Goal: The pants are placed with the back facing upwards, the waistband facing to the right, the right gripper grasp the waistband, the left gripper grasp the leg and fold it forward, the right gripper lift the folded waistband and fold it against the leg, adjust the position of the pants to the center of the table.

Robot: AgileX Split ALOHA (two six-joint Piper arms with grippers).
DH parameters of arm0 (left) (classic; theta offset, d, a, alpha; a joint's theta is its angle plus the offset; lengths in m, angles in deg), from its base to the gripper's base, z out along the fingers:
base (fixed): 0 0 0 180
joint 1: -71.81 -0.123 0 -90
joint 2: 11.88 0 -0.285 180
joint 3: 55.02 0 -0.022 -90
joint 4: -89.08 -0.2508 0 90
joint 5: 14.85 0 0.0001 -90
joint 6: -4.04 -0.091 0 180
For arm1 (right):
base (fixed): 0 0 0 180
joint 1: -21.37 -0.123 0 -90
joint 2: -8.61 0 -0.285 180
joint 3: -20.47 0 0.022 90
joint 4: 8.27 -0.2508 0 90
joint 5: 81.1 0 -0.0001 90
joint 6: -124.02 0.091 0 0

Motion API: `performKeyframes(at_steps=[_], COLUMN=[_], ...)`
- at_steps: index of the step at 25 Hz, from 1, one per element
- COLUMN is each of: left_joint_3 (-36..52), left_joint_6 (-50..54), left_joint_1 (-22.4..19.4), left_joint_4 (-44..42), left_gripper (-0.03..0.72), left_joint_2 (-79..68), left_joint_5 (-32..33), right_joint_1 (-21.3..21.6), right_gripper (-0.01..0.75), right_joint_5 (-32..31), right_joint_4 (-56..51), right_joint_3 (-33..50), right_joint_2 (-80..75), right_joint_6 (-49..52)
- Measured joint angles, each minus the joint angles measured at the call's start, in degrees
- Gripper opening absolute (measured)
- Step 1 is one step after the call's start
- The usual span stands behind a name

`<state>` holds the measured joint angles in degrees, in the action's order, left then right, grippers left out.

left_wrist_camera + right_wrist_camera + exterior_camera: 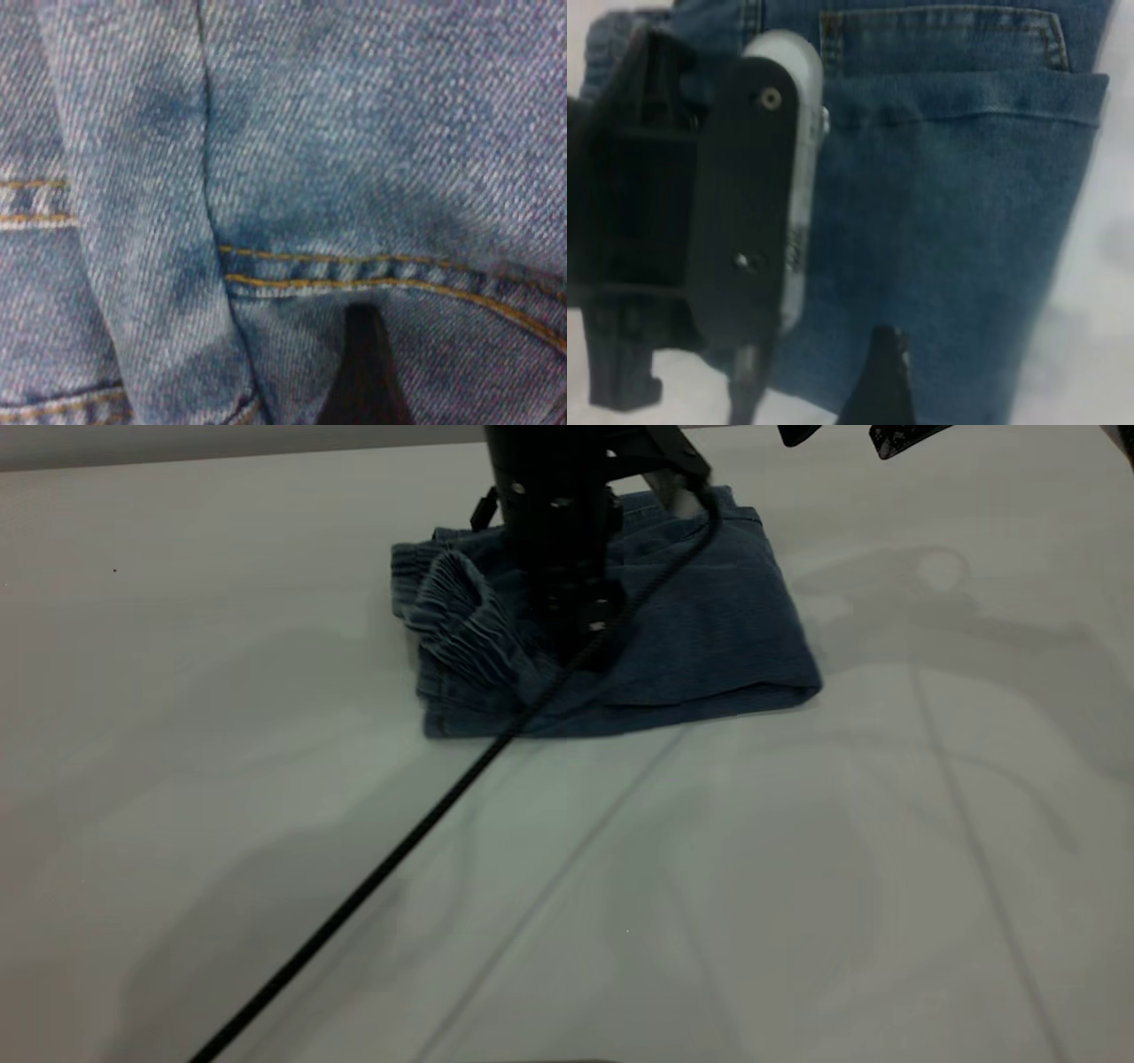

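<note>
Folded pants [700,638] near the table's [797,886] far edge
left gripper [589,646] pressed into the denim by the bunched waistband [461,624], right gripper [895,438] hovering past them; can't tell either's fingers

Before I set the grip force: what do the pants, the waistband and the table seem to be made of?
The pants: blue denim, by the diagonal twill weave and tan stitching in the left wrist view. The waistband: the same cloth gathered into fine ruching, probably elastic inside. The table: smooth, pale and hard-looking with faint cable shadows, possibly laminate; I cannot tell for sure.
</note>
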<state>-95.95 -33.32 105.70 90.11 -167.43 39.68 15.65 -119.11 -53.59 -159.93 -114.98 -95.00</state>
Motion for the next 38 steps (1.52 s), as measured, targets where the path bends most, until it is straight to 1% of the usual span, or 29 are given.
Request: performKeyframes(at_steps=[4, 7, 9, 13, 16, 22, 25, 29, 32, 35, 38], left_joint_3=[-1.0, -4.8, -9.1, -19.0, -23.4, -24.0, -24.0, -21.3, -15.8, -7.7, 1.2], left_joint_6=[1.8, 2.4, 3.3, 6.0, 11.2, 25.4, 30.4, 32.4, 32.8, 33.2, 34.0], left_joint_1=[0.5, 0.7, 0.8, 1.0, 1.0, 1.0, 1.0, 1.0, 1.0, 1.0, 1.0], left_joint_4=[-2.0, -3.8, -4.6, -5.4, -7.2, -13.9, -14.3, -12.0, -10.9, -10.6, -10.6], left_gripper=[0.497, 0.497, 0.497, 0.497, 0.497, 0.497, 0.497, 0.497, 0.497, 0.497, 0.497], left_joint_2=[-0.2, -1.2, -1.9, -1.9, -0.3, 8.1, 14.2, 24.3, 32.8, 41.6, 50.6], left_joint_5=[1.8, 7.2, 12.4, 12.7, 12.7, 12.7, 12.7, 12.7, 12.7, 12.7, 12.7], right_joint_1=[0.0, 0.0, 0.0, 0.0, 0.0, 0.0, 0.0, 0.0, 0.0, 0.0, 0.0], right_gripper=[0.594, 0.594, 0.594, 0.594, 0.594, 0.594, 0.594, 0.594, 0.594, 0.594, 0.594], right_joint_5=[0.0, 0.0, 0.0, -1.3, -3.2, -9.0, -13.6, -22.2, -28.0, -32.5, -34.3], right_joint_4=[0.4, 0.6, 0.8, 0.9, 2.0, 10.0, 14.8, 19.7, 22.5, 23.9, 24.9], right_joint_3=[0.0, 0.0, 0.0, 0.0, 0.0, 0.1, 0.1, 0.1, 0.1, 0.1, 0.1], right_joint_2=[0.4, 2.5, 5.4, 12.5, 17.9, 29.9, 36.7, 45.7, 51.9, 58.2, 64.8], right_joint_6=[0.0, 0.0, 0.0, 0.4, 2.0, 11.3, 16.9, 23.0, 26.5, 29.4, 30.6])
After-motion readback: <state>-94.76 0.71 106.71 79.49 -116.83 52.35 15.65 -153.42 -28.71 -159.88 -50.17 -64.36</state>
